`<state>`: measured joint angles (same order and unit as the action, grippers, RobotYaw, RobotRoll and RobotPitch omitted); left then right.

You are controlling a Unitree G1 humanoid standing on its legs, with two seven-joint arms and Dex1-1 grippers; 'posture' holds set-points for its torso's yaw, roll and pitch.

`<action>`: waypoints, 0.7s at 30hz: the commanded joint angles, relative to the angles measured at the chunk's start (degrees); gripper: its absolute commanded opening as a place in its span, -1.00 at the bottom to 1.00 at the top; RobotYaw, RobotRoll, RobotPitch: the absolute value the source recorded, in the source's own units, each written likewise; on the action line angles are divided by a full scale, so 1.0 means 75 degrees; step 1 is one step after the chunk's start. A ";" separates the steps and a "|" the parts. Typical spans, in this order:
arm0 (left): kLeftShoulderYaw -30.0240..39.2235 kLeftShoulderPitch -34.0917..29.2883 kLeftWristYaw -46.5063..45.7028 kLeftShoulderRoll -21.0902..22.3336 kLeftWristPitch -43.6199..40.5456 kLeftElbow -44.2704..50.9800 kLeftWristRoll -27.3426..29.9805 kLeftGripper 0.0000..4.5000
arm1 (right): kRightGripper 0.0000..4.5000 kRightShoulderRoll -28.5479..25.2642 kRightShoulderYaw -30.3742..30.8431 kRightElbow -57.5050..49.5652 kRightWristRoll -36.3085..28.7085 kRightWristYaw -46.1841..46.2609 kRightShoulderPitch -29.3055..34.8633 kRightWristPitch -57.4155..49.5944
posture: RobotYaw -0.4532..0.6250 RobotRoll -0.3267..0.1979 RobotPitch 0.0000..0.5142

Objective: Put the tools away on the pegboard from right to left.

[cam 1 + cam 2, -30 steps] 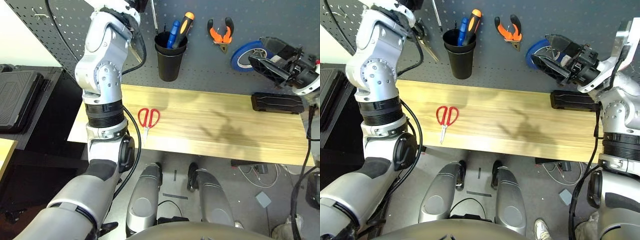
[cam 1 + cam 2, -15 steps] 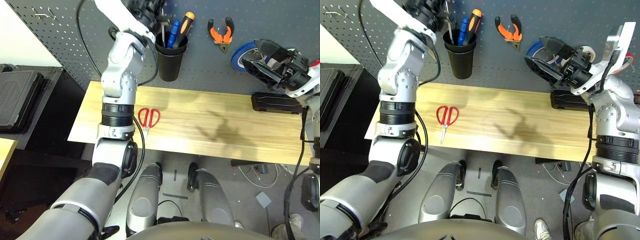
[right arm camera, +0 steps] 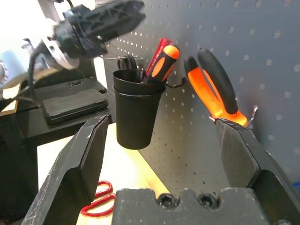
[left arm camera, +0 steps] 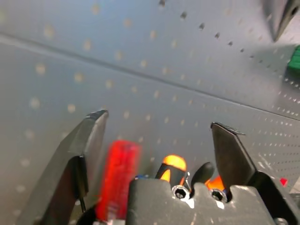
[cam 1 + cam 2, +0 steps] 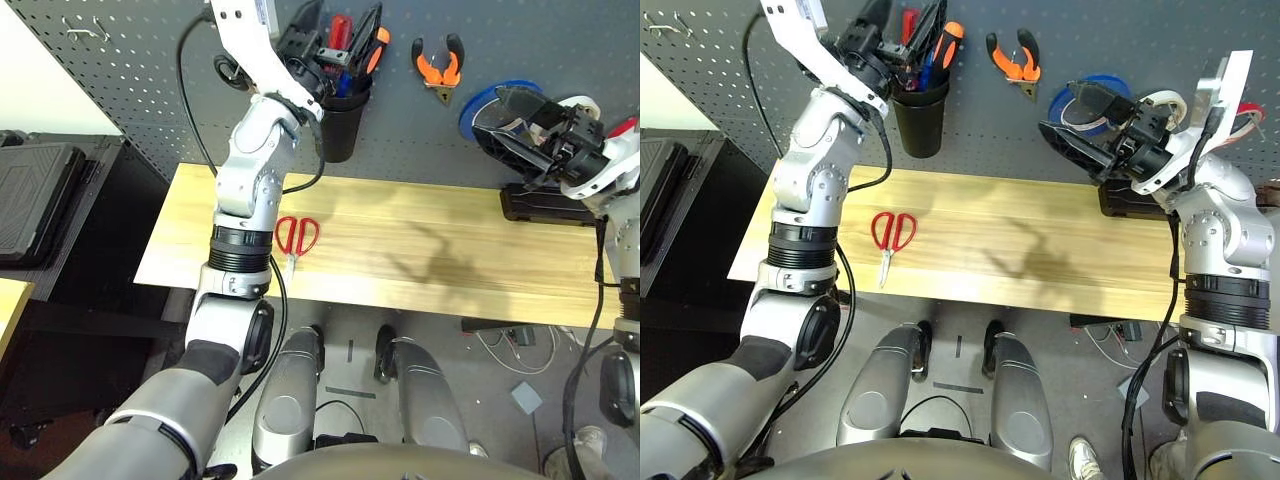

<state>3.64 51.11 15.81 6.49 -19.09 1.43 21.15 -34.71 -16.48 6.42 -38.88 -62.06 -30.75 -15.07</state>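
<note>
Left eye view, scanned left to right: the left gripper point(image 5: 335, 45) sits at the upper centre-left of the frame, directly over the black cup point(image 5: 340, 125) on the pegboard point(image 5: 150, 90). In the left wrist view its 2 fingers point(image 4: 86, 140) stand wide apart; the red-handled screwdriver point(image 4: 117, 176) stands between them in the cup, released.

Below, at centre-left of the frame, the red-handled scissors point(image 5: 297, 237) lie flat on the wooden table point(image 5: 450, 260), clear of both arms. These are judged to be the 1 tool not yet stowed.

At upper centre-right, the orange-and-black-handled pliers point(image 5: 441, 66) hang on a hook. Farther right, the right gripper point(image 5: 515, 130) hangs in front of the board with its jaws fully spread and empty, covering part of a blue tape roll point(image 5: 480, 105). The red tape ring is partly visible behind the right gripper.

Risks:
1. Withdrawing the left gripper sideways could catch the screwdriver handle or tip the cup, because the fingers straddle it closely.
2. Grasping the scissors flat on the table may fail, because the thin profile offers little to grip.
</note>
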 commanded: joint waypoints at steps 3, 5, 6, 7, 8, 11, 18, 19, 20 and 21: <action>0.0359 -0.0629 -0.0161 0.0752 -0.1548 0.1939 0.0596 0.99 | 1.00 0.0030 0.0248 -0.0488 0.0062 -0.0237 0.0617 -0.0028 | 0.17 0.25 -0.11; 0.0468 -0.1102 -0.0231 0.1034 -0.2156 0.2570 0.0845 0.99 | 1.00 0.0064 0.0429 -0.0534 0.0246 -0.0250 0.0905 0.0048 | 0.21 0.25 -0.07; 0.0512 -0.1483 -0.0285 0.1131 -0.2424 0.2900 0.0939 0.99 | 1.00 0.0088 0.0542 -0.0544 0.0355 -0.0236 0.1060 0.0074 | 0.23 0.25 -0.07; 0.0507 -0.1870 -0.0347 0.1199 -0.2662 0.3199 0.0998 0.99 | 1.00 0.0118 0.0643 -0.0546 0.0455 -0.0228 0.1200 0.0108 | 0.23 0.25 -0.06; 0.0467 -0.2221 -0.0393 0.1237 -0.2819 0.3440 0.1024 0.99 | 1.00 0.0137 0.0729 -0.0560 0.0531 -0.0233 0.1315 0.0122 | 0.24 0.25 -0.05; 0.0300 -0.3058 -0.0579 0.1184 -0.3072 0.3923 0.0983 0.99 | 1.00 0.0143 0.0954 -0.0590 0.0743 -0.0278 0.1612 0.0166 | 0.26 0.25 -0.02; -0.0218 -0.4643 -0.0999 0.1084 -0.3354 0.3834 0.0442 0.99 | 1.00 0.0080 0.1927 -0.0263 0.2074 -0.0011 0.1940 0.0504 | 0.29 0.25 0.04; -0.0351 -0.4814 -0.1074 0.1173 -0.3330 0.3614 0.0191 0.99 | 1.00 0.0116 0.2053 -0.0212 0.2260 0.0221 0.1908 0.0318 | 0.29 0.25 0.04; -0.0395 -0.4949 -0.1187 0.1176 -0.3398 0.3373 0.0041 0.99 | 1.00 0.0191 0.2135 -0.0161 0.2358 0.0404 0.1856 0.0179 | 0.29 0.25 0.06; -0.0407 -0.5040 -0.1255 0.1157 -0.3447 0.3185 -0.0039 0.99 | 1.00 0.0253 0.2192 -0.0115 0.2422 0.0513 0.1814 0.0110 | 0.29 0.25 0.06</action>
<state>1.55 14.79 7.36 15.02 -43.62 27.66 22.83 -33.12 -1.00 4.90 -22.16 -59.67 -17.31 -13.10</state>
